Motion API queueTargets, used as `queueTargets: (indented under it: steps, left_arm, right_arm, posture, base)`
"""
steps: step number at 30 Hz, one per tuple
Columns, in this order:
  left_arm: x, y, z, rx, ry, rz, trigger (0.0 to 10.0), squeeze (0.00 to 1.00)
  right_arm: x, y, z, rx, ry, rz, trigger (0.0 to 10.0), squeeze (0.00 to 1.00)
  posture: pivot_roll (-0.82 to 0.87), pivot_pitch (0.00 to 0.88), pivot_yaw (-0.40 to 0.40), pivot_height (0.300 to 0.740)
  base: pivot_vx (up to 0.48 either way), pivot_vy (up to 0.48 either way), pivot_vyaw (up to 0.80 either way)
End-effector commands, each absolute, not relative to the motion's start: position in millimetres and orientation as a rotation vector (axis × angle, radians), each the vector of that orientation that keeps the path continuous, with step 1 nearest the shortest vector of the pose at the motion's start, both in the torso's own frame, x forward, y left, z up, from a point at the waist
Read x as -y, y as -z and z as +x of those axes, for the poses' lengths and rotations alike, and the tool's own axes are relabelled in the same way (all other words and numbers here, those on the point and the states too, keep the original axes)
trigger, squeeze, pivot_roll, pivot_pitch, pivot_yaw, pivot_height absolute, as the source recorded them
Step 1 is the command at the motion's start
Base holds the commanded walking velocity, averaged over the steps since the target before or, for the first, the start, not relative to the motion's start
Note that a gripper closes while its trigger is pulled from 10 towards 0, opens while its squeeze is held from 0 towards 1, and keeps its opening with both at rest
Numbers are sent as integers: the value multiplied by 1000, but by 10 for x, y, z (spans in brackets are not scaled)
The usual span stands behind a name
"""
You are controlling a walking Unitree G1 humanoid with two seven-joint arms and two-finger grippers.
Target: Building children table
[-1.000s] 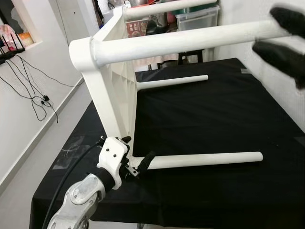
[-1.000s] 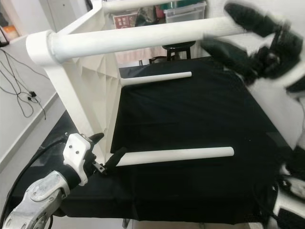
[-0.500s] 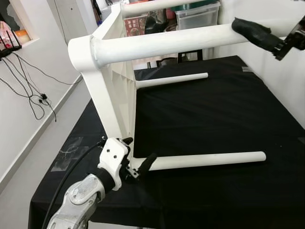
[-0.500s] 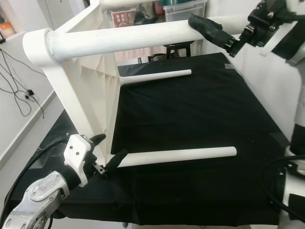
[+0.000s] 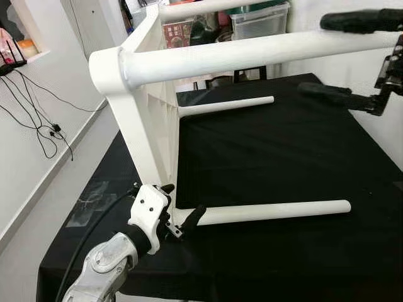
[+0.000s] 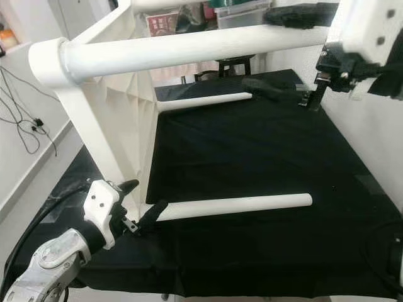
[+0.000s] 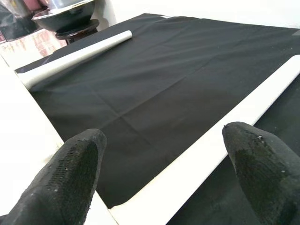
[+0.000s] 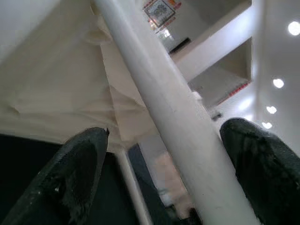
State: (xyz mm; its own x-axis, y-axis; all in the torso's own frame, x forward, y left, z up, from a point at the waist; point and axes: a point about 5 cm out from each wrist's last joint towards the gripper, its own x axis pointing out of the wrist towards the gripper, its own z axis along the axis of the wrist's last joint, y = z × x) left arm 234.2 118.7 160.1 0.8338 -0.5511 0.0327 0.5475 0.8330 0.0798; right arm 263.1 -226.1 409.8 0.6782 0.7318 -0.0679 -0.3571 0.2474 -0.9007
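The left gripper has its two black fingers spread wide at the lower edge of the frame. Between them a white table leg runs toward the right edge over the black cloth. A second white leg lies at the upper left, well apart.

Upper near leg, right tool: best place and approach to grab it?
Grip the upper leg near its free end, fingers above and below, coming in from the robot's right. It is a round bar lying level, clear of the cloth; the right tool is open and already straddles it there.
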Motion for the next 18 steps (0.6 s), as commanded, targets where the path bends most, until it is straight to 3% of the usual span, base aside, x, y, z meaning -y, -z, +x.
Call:
queueTargets:
  steps: [1,5,6,18]
  left_arm:
    - [-1233,-1554,2371,22,547,19,10000,0]
    - [-1228,-1563,2383,21,528,-67,9725,0]
    - [-1225,-1577,2387,26,523,-116,353,0]
    - [-1256,-1483,2451,-13,496,-327,0,0]
  right_arm:
    - [2290,-3975,2814,303,-704,-1171,10000,0]
    - [2356,-3981,2892,263,-636,-1229,10000,0]
    - [2388,-4018,2893,264,-615,-1230,10000,0]
    - [2486,-4186,2805,249,-567,-1297,10000,0]
  posture:
    - [-120,8,110,740]
    - [-120,8,104,740]
    - [-123,10,100,740]
    - [-164,32,93,740]
  base:
    - [0,0,0]
    - [0,0,0]
    - [0,0,0]
    - [0,0,0]
